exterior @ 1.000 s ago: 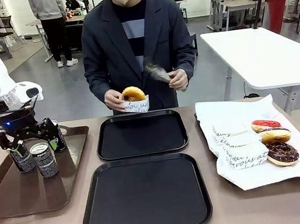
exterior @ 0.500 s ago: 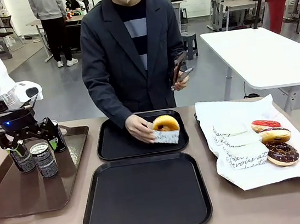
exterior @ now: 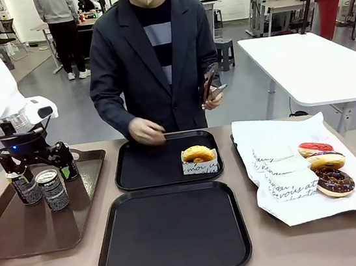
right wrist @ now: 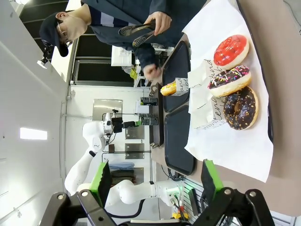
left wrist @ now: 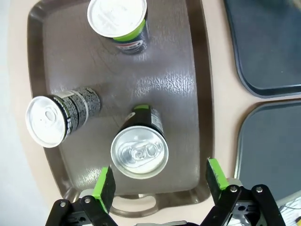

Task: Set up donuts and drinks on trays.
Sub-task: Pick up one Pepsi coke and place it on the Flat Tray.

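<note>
While three cans (exterior: 53, 189) stand upright, silver tops up, in the brown tray (exterior: 20, 234) at the left, the left gripper (left wrist: 159, 175) hangs above one of them, jaws spread. A glazed donut (exterior: 198, 153) in its paper sleeve (exterior: 200, 167) sits in the far black tray's (exterior: 148, 167) near-right corner, script facing near. The right gripper (right wrist: 155, 174) has its jaws spread too.

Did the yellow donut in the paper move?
Yes. The glazed donut left the person's hand and came down onto the far tray, where it rests near the tray's front right corner.
</note>
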Controlling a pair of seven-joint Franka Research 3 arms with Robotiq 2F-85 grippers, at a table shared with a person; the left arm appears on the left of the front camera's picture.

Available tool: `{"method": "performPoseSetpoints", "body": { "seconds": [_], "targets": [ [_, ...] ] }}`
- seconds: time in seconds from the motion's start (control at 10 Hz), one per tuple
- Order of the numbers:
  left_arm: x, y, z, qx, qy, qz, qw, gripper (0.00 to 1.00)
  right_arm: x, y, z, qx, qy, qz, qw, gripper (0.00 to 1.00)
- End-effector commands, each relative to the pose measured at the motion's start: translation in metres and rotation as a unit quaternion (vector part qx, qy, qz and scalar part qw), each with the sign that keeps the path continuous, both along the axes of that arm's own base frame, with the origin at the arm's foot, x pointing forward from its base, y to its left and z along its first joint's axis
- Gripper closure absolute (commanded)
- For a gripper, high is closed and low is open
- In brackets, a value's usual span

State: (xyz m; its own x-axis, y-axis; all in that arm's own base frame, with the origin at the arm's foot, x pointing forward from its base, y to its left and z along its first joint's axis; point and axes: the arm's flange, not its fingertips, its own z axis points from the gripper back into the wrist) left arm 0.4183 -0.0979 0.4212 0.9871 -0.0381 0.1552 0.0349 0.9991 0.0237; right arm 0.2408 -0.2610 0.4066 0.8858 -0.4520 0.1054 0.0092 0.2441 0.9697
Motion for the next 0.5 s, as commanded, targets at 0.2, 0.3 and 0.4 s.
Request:
{"method": "performPoseSetpoints", "body": {
  "seconds": [0.2, 0.3, 0.4],
  "targets": [
    [0.013, 0.008, -0.012, 0.023, -0.008, 0.004, 1.0, 0.0, 0.002, -0.001, -0.001, 0.006, -0.015, -0.004, 1.0, 0.0],
    [0.014, 0.012, -0.013, 0.02, -0.006, 0.009, 1.0, 0.0, 0.002, -0.001, -0.001, 0.006, -0.015, -0.004, 1.0, 0.0],
    [0.017, 0.016, -0.018, 0.012, 0.007, 0.019, 1.0, 0.0, 0.002, -0.001, -0.001, 0.006, -0.015, -0.004, 1.0, 0.0]
  ]
}}
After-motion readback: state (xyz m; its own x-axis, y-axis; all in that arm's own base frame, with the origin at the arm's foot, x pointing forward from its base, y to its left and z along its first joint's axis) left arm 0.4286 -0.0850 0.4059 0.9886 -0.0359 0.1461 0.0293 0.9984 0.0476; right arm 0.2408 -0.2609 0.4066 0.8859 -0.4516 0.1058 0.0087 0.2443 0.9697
